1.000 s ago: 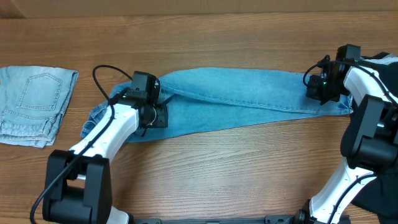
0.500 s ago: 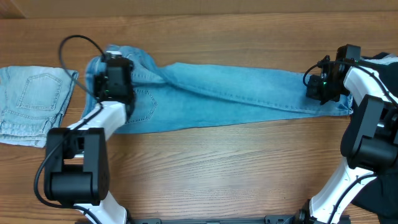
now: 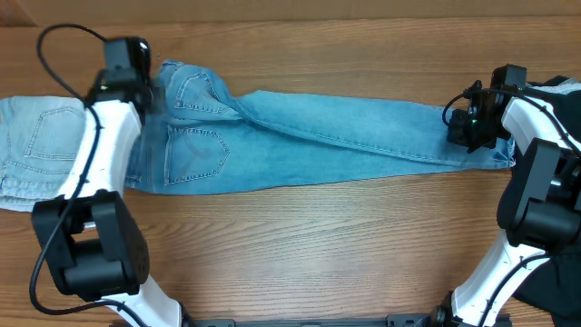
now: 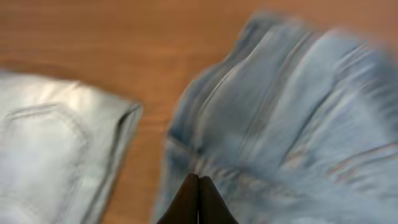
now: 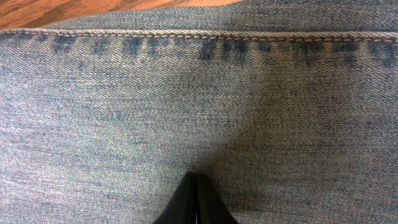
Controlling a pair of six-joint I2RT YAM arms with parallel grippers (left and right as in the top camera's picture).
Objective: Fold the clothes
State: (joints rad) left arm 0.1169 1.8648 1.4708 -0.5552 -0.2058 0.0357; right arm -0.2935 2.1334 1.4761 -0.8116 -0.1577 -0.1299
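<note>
left arm swung up-left, spreading the waist of the medium-blue long-legged denim jeans (image 3: 345,141) along the wooden table (image 3: 318,245). left gripper (image 4: 198,190) at the waist and right gripper (image 5: 194,186) on the hem are both pinched shut; whether either has cloth is unclear. risk: a further leftward pull drags the waist onto the pale folded light-blue jeans (image 3: 45,145) just beside.

— What cloth is the medium-blue jeans (image 3: 363,136)?
— Woven denim, matt, with a fine diagonal grain and a slightly faded wash. Along the leg seam runs raised orange-brown thread stitching, rougher than the cloth around it.
— And the pale jeans (image 3: 41,150) at the far left?
— Denim too, washed out, matt and soft-looking.
— The table (image 3: 318,245)?
— Wood grain, smooth, with a low satin sheen.
— The robot?
— The left arm (image 3: 104,150) and right arm (image 3: 531,113) have smooth, slightly glossy white plastic shells, with matt black housings at the joints.
</note>
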